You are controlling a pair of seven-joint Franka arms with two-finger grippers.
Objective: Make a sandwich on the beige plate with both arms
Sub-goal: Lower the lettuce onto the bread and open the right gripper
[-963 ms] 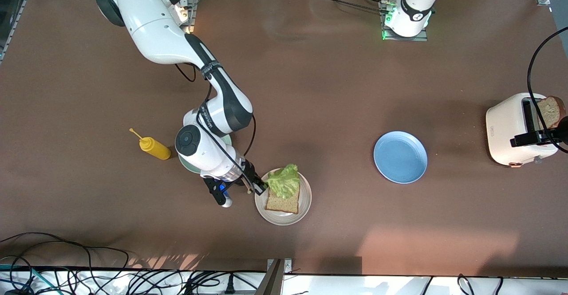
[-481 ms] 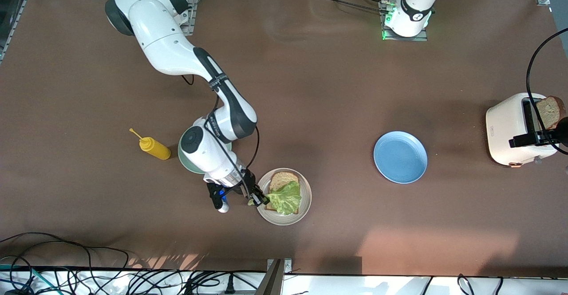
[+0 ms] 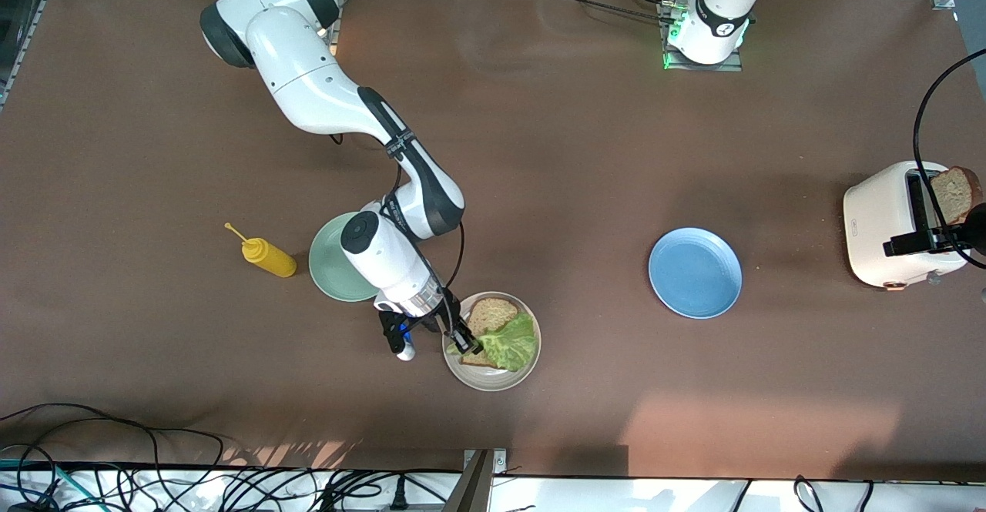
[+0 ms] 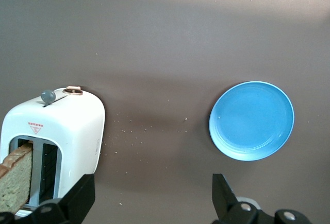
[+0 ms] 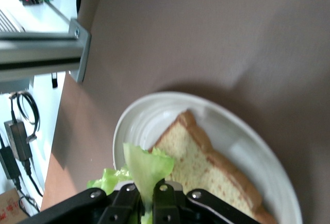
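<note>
**Lettuce pinched over bread on beige plate**

Right gripper (image 3: 465, 342) clamped on edge of lettuce leaf (image 3: 508, 340), low over beige plate (image 3: 493, 377), toward right arm's end of table and nearer to front camera than mint-green plate (image 3: 331, 269). Leaf draped across bread slice (image 3: 490, 316) already lying on plate; in right wrist view, green edge (image 5: 147, 170) nipped between closed fingers. Probably light, limp, easily torn: best held by thick rib edge, as now, and laid down, not dragged. Bread likely soft, crumbly, light; best taken by crust on two sides.

Yellow squeeze bottle (image 3: 266, 256) beside mint-green plate, toward right arm's end. Blue plate (image 3: 695, 272) bare, near table middle. White toaster (image 3: 897, 223) at left arm's end, second bread slice (image 3: 955, 192) standing up in slot. Left gripper (image 4: 149, 203) waiting, fingers spread wide, empty, over table between toaster and blue plate.

Brown matte tabletop (image 3: 578, 150), wide and uncluttered; cables along near edge.
</note>
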